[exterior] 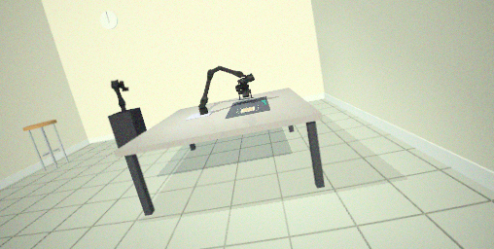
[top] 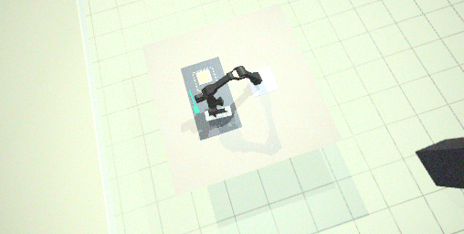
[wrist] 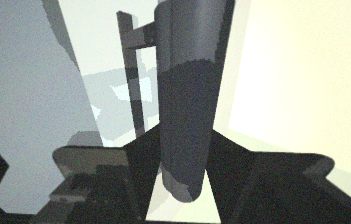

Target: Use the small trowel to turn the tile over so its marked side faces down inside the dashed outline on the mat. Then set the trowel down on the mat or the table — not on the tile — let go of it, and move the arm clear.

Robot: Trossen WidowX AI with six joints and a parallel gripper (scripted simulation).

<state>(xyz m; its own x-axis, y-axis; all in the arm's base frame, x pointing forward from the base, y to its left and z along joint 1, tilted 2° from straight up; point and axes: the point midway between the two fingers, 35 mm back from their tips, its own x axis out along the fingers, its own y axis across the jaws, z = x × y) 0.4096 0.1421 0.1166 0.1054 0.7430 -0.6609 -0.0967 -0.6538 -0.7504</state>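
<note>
The tile (top: 203,77) (exterior: 248,110) is pale yellow and lies flat inside the dashed outline (top: 195,81) on the grey mat (top: 207,132) (exterior: 233,114). Which side of it faces up is too small to tell. My gripper (top: 218,110) (exterior: 245,97) (wrist: 181,124) is shut on the trowel (wrist: 188,95) by its dark round handle. The trowel's white blade (top: 209,116) shows low over the other end of the mat, away from the tile. Whether the blade touches the mat cannot be told. The arm hides part of it.
A teal, wedge-shaped object (top: 196,109) (exterior: 264,102) lies along the mat's outer long edge, beside the gripper. The arm's white base plate (top: 269,79) (exterior: 193,117) is on the pale table (top: 292,110) (exterior: 287,117). A dark block (top: 445,162) (exterior: 127,125) stands off the table.
</note>
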